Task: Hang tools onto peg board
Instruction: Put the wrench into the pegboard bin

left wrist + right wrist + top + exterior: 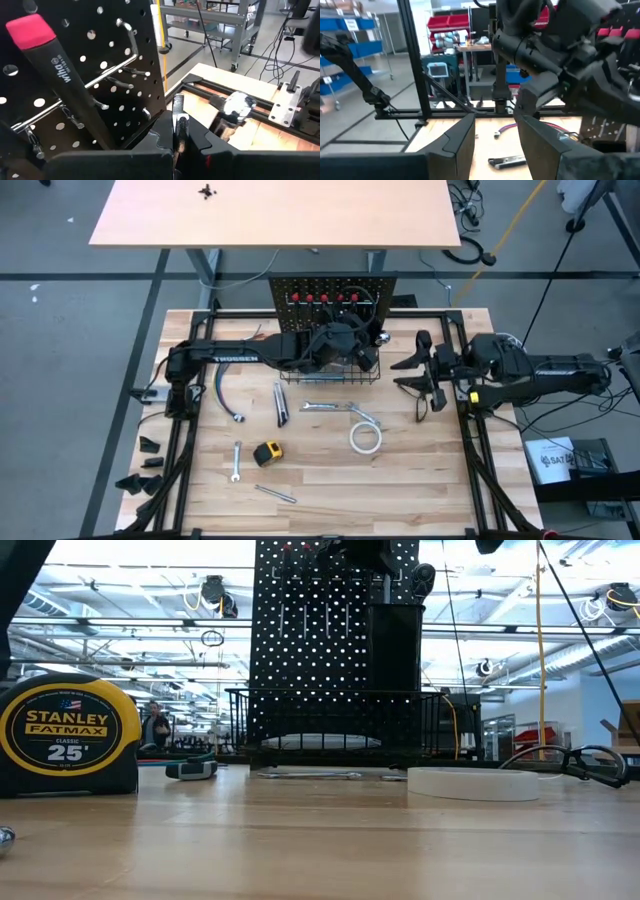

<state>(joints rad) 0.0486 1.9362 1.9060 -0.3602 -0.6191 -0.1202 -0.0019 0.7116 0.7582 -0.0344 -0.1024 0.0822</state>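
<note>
The black peg board (330, 285) (300, 640) stands at the table's far edge, its wire basket (330, 725) along the base and a black cup holder (395, 645) on its right. Red-capped screwdrivers (325, 298) hang in a row on it. My left gripper (362, 358) (176, 135) is up against the board's right part, above the basket, its fingers closed together. A dark-handled, red-capped screwdriver (65, 75) stands close beside it. My right gripper (418, 375) (492, 145) waits open, right of the basket, holding nothing. My left gripper has a slim silver-and-dark piece (178, 107) sticking out from between its closed fingertips, in front of the peg board. Which tool this is, and which part of it, I cannot tell, since the fingers cover the rest. It is held clear of the table.
On the wooden table lie a bundle of blue and red cables, a grey utility knife (282, 402), a wrench (325, 407), a white tape roll (365, 438) (472, 783), a yellow-black tape measure (268, 452) (68, 735) and another wrench (235, 462). Bare hooks (125, 35) stick out of the board.
</note>
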